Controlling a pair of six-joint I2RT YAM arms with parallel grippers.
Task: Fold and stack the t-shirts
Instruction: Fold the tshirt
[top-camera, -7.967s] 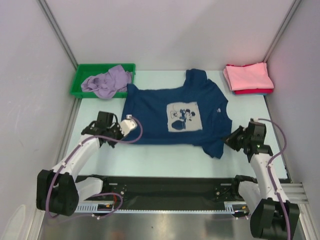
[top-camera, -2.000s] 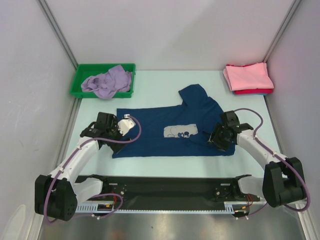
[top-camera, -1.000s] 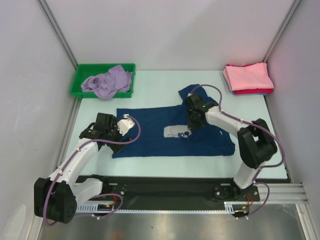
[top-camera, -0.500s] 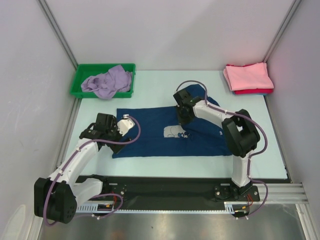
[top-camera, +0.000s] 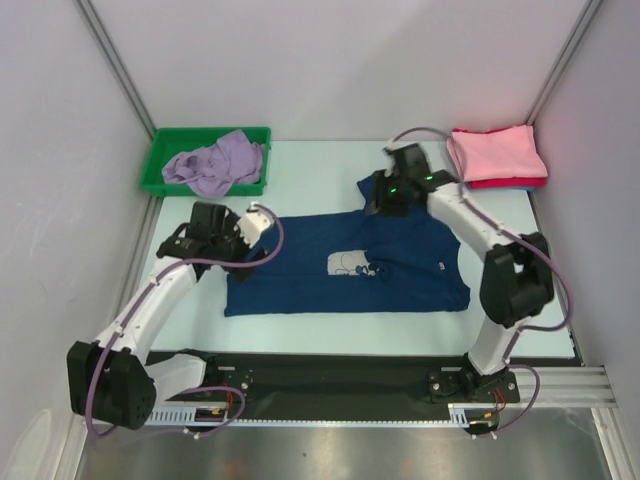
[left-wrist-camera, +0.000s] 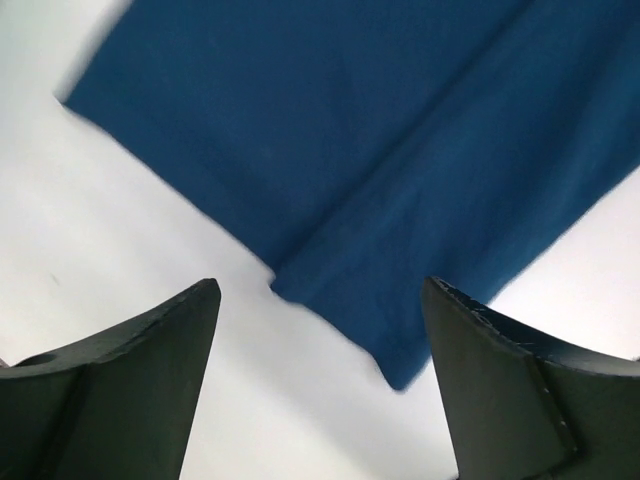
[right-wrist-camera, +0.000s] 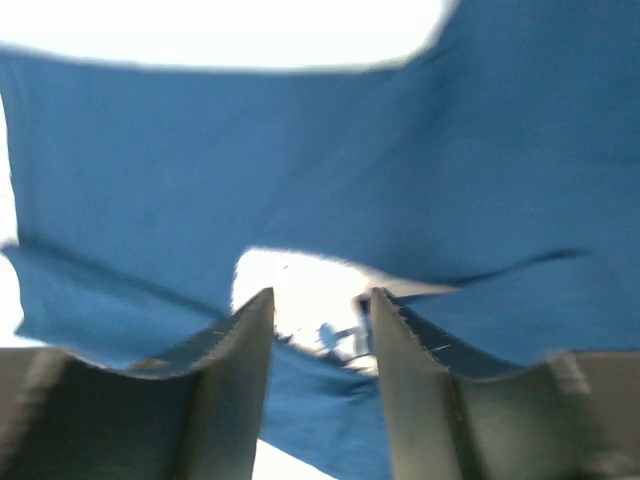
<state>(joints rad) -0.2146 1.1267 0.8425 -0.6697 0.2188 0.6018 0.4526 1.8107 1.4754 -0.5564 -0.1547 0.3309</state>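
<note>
The navy t-shirt (top-camera: 340, 265) lies part-folded in the middle of the table, with only a strip of its pale grey print (top-camera: 350, 263) showing. My right gripper (top-camera: 380, 205) hovers over the shirt's far edge near a sleeve. In the right wrist view the right gripper (right-wrist-camera: 320, 295) is open, with nothing between its fingers and blue cloth and the print below. My left gripper (top-camera: 240, 245) is at the shirt's left edge. In the left wrist view the left gripper (left-wrist-camera: 320, 290) is wide open above a folded corner of the shirt (left-wrist-camera: 400, 150). A lavender t-shirt (top-camera: 215, 160) lies crumpled in the bin.
The green bin (top-camera: 205, 131) stands at the far left corner. A folded stack of pink and red shirts (top-camera: 495, 155) sits at the far right. Grey walls close in on both sides, and the black base rail (top-camera: 330, 375) runs along the near edge.
My right gripper moved from the shirt's middle toward the far edge and opened, letting go of the cloth. My left gripper shifted slightly farther away and opened wide.
</note>
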